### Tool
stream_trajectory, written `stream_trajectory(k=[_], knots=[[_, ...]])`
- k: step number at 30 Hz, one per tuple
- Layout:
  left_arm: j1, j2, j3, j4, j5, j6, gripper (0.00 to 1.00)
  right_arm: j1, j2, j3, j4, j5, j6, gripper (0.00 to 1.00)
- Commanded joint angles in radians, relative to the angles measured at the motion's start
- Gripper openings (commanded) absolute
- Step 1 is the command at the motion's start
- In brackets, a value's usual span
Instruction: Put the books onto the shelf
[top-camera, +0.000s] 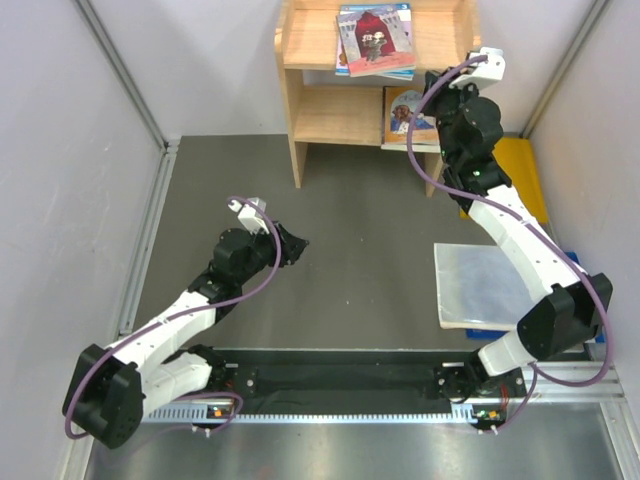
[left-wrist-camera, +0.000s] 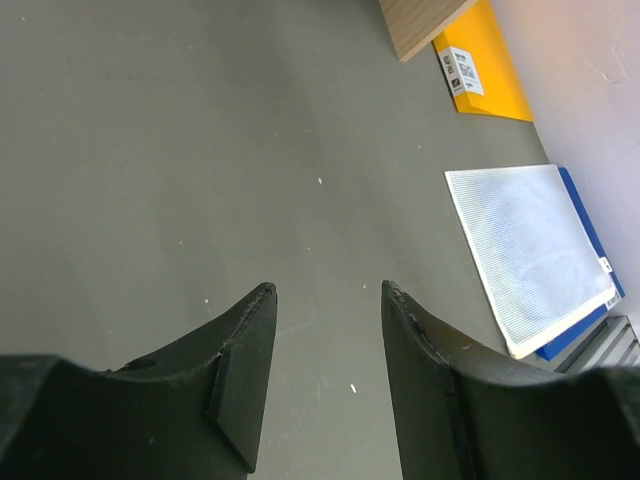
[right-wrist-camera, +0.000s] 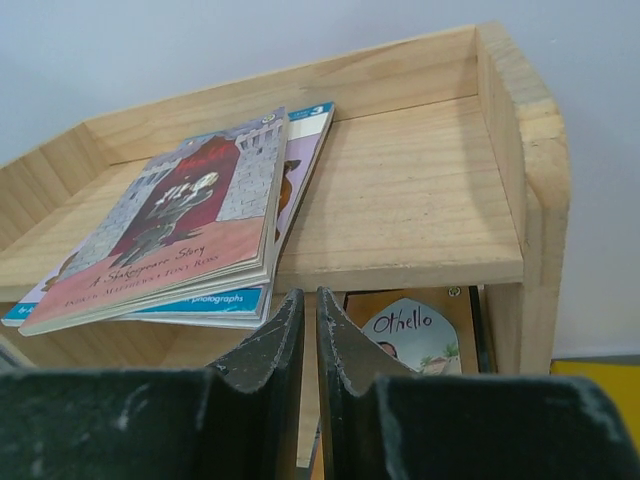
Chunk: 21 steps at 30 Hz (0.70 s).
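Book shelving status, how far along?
Done: a stack of books lies on the shelf's top tier, Othello on the lower one. In hand: nothing; right claw is shut and empty by the shelf, left claw open over the table. Remaining: a white-covered book lying on a blue block.

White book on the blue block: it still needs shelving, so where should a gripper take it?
Grip the white book at its near left corner, coming in low from the near side. It lies flat on the blue block and covers nearly all of it; only thin strips along the block's near and right edges show.
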Motion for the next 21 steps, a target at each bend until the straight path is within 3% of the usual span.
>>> stream_trajectory(k=[1, 21], knots=[[-0.004, 0.009, -0.003, 0.035, 0.005, 0.001, 0.51, -0.013, -0.053, -0.007, 0.121, 0.036, 0.008, 0.1], [-0.004, 0.001, -0.001, 0.024, 0.005, 0.005, 0.51, -0.014, 0.135, 0.223, -0.017, -0.06, 0.006, 0.1]])
